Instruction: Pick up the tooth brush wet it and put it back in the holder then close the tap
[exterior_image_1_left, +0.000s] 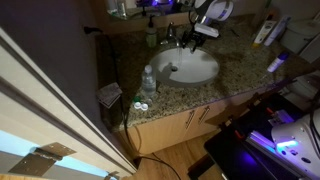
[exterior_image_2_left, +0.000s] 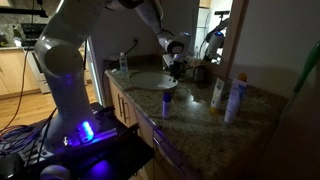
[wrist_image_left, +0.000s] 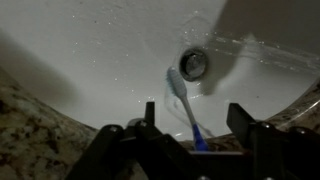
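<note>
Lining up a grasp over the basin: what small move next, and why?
Probably close the gripper on the toothbrush: its blue handle lies between the open jaws, head by the drain in the basin.

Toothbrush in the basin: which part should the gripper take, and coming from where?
Probably take the toothbrush by its blue handle end, from above, jaws across its width. The thin shaft runs straight from the drain back between the fingers of the open gripper, so it is lined up; the head lies too near the drain.
</note>
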